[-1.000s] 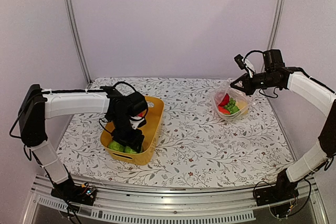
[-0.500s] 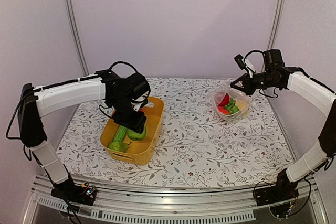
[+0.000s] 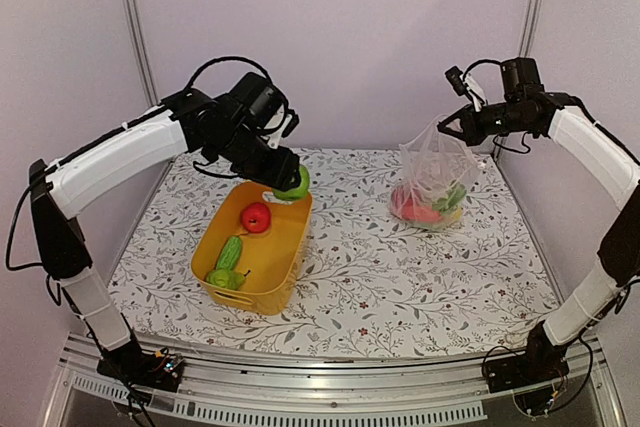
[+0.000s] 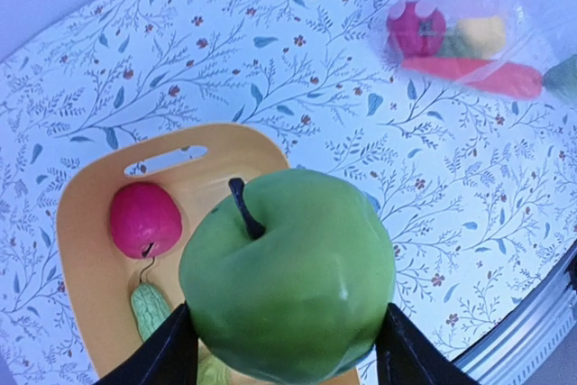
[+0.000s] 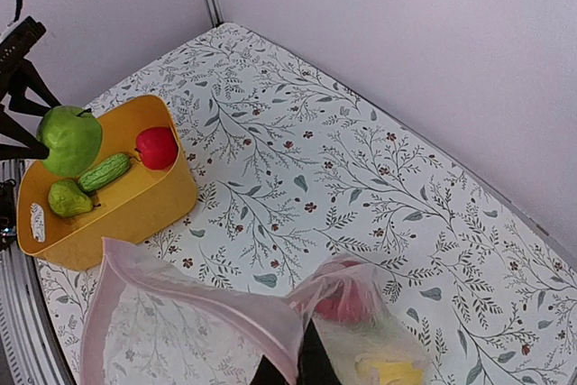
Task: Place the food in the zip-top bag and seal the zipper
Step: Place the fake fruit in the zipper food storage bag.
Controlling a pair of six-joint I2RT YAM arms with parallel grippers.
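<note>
My left gripper (image 3: 291,181) is shut on a green apple (image 3: 295,185) and holds it in the air over the far end of the yellow basket (image 3: 287,252). In the left wrist view the green apple (image 4: 288,272) fills the gap between both black fingers (image 4: 158,356). My right gripper (image 3: 449,128) is shut on the mouth edge of the zip-top bag (image 3: 432,172), which hangs from it with its bottom on the table. Its pinkish zipper (image 5: 209,301) runs out from the gripper (image 5: 293,371). Red, yellow, green and orange food (image 3: 430,204) lies in the bag.
In the basket lie a red apple (image 3: 256,217), a green cucumber (image 3: 229,251) and another green piece (image 3: 221,277). The flowered tablecloth (image 3: 370,267) spreads between basket and bag. Pale walls and metal posts stand behind the table.
My left arm has risen out of the basket with the green apple and moved back and to the right. My right gripper has pulled the bag's mouth higher, stretching the bag upward.
</note>
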